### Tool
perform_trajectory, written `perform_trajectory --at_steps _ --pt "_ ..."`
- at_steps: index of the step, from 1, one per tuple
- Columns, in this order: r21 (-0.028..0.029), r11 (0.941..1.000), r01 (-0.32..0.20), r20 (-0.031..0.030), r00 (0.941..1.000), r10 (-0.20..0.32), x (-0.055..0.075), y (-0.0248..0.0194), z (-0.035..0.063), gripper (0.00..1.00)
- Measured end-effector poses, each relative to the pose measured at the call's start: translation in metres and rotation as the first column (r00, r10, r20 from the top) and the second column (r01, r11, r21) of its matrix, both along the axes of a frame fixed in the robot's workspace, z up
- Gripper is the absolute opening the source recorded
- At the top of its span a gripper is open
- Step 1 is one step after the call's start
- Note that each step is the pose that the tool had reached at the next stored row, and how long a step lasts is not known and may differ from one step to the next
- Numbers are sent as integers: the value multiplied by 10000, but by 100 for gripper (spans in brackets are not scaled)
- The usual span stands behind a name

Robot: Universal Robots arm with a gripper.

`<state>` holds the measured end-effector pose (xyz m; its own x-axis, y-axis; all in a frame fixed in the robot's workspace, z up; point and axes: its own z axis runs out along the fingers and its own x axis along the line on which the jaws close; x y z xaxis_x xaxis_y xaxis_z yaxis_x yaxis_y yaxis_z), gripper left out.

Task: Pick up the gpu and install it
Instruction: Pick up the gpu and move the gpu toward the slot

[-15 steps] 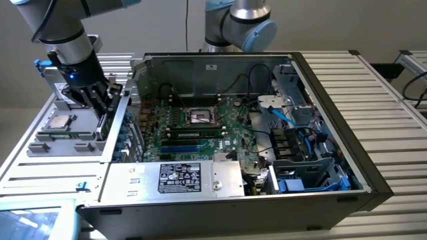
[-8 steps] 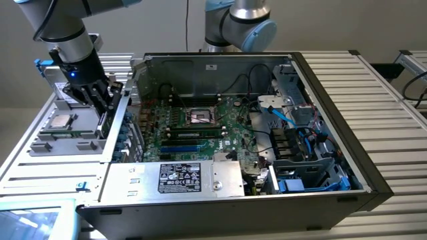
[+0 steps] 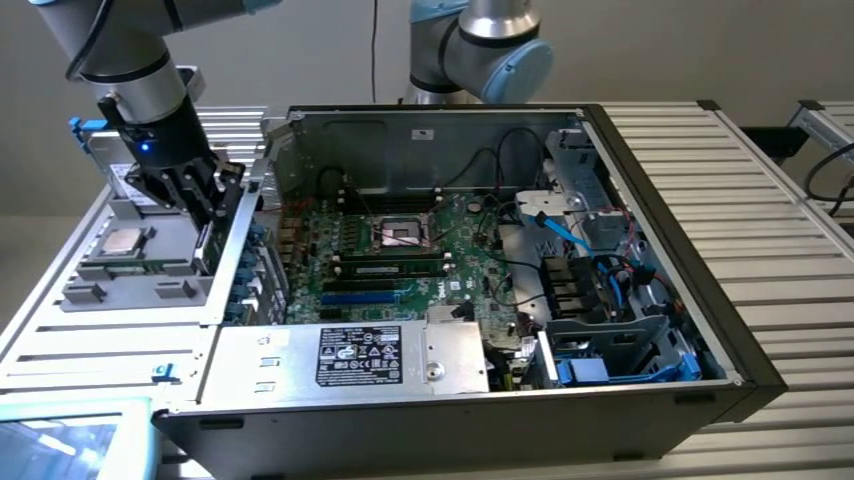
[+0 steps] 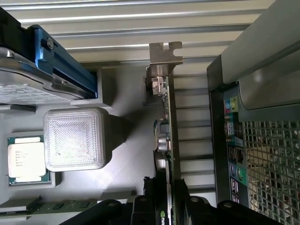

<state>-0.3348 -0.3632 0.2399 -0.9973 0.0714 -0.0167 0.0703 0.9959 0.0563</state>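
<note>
Gripper (image 3: 210, 208) jaws pinch the gpu (image 4: 162, 86) edge-on over the grey tray (image 3: 83, 292), just beside the case (image 3: 441, 405) wall, on the exterior view's left.

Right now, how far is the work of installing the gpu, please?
Done: the claw grips the gpu by its edge. In hand: the card is outside the computer case, above the grey tray; whether it is fully clear of the tray I cannot tell. Left: it is not yet seated on the motherboard inside the case.
</note>
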Motion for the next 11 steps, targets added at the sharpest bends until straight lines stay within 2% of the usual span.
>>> perform_trajectory --at_steps 11 --pt "0 10000 0 0 10000 0 0 2 0 28"
